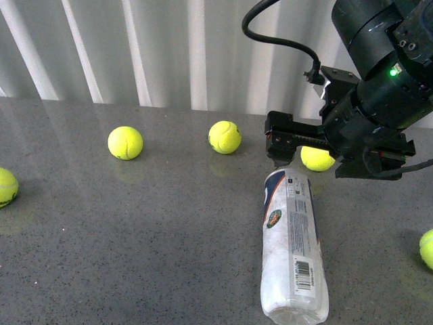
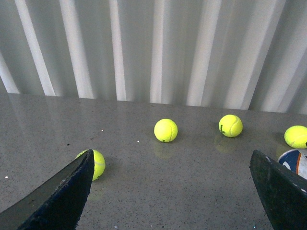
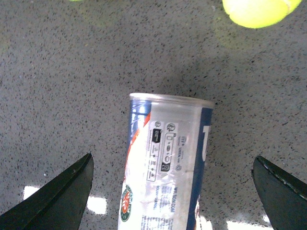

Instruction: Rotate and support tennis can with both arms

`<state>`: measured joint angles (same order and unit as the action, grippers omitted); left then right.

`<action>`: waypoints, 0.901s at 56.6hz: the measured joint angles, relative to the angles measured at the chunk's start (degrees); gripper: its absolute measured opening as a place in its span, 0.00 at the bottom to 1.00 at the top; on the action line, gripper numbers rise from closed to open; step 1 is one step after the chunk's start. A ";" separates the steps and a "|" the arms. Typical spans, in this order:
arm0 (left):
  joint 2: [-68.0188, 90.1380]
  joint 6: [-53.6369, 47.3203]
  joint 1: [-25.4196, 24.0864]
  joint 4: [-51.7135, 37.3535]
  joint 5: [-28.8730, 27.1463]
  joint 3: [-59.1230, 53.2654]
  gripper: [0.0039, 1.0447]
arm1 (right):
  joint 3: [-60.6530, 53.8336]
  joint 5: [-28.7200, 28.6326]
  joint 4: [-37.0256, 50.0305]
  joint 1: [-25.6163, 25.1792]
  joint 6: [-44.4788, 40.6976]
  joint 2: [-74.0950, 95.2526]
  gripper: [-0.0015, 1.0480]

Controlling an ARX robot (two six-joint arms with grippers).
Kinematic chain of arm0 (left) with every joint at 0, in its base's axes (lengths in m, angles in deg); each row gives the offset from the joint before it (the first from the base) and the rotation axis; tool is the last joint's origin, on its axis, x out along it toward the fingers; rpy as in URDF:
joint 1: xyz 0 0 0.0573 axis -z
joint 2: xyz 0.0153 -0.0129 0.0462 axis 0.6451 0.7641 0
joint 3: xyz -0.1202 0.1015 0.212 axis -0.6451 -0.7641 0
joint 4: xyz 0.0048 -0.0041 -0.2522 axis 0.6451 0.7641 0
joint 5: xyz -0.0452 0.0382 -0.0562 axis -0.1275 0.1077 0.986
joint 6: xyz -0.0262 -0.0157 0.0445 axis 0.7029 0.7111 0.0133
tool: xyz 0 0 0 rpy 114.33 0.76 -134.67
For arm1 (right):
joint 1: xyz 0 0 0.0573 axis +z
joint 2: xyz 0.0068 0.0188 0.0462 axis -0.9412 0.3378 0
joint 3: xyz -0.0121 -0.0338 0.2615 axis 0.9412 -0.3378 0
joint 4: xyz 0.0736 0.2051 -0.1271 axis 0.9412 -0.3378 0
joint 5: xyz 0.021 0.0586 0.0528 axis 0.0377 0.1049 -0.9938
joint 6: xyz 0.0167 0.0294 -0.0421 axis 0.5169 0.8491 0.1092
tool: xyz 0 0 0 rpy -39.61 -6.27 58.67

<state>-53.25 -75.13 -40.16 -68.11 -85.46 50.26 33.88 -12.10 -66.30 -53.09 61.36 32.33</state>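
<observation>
The tennis can (image 1: 292, 247) lies on its side on the grey table, silver rim toward the far end, label with round emblem and barcode facing up. My right arm hangs above its far end, and the right gripper (image 1: 338, 150) is open and empty. In the right wrist view the can (image 3: 165, 172) lies between the two spread fingers (image 3: 62, 196), apart from both. My left gripper (image 2: 170, 191) is open and empty, low over the table. The can's end (image 2: 293, 160) shows beside its one finger (image 2: 280, 191). The left arm is out of the front view.
Loose tennis balls lie on the table: one (image 1: 125, 143) at the back left, one (image 1: 224, 137) at the back middle, one (image 1: 316, 159) behind the can under the right gripper, one (image 1: 7, 186) at the left edge, one (image 1: 427, 247) at the right edge. A white ribbed wall (image 1: 169, 47) stands behind.
</observation>
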 joint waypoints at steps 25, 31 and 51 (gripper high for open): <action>0.00 0.00 0.00 0.02 0.00 0.02 0.94 | -1.64 -0.55 0.68 3.56 0.70 3.87 0.93; 0.00 0.00 0.00 0.02 0.00 0.02 0.94 | -2.56 -0.55 1.68 3.98 0.85 4.04 0.93; 0.00 0.00 0.00 0.02 0.00 0.02 0.94 | -5.27 0.39 4.98 3.28 1.22 5.99 0.93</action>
<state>-53.25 -75.13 -40.16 -68.09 -85.46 50.28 28.61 -11.70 -61.31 -49.81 62.59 38.32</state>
